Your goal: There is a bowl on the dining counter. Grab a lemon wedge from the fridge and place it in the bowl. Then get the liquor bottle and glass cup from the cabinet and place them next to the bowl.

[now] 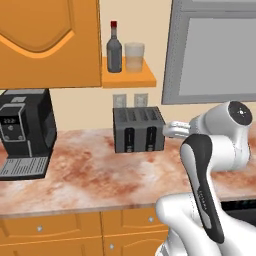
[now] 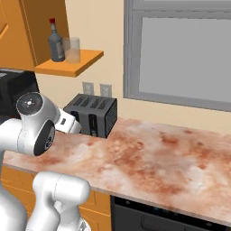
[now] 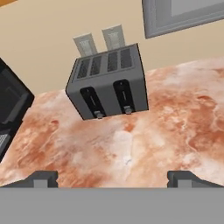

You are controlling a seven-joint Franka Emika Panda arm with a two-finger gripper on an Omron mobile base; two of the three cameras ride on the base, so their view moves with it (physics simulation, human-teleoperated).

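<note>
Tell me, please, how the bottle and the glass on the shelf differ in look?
The bottle is dark with a narrow neck and a red cap; the glass is pale, see-through and open at the top. The bottle stands taller than the glass. The bottle is slim at the top, the glass wide all the way up. Both stand upright, side by side on the orange shelf.

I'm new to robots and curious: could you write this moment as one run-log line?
jaws: open, empty | aimed at: toaster on counter | liquor bottle and glass cup: side by side on open shelf | bottle and cup: not yet fetched

Toaster (image 3: 107,83) blocks ahead; bare counter (image 3: 175,118) beside it
</note>
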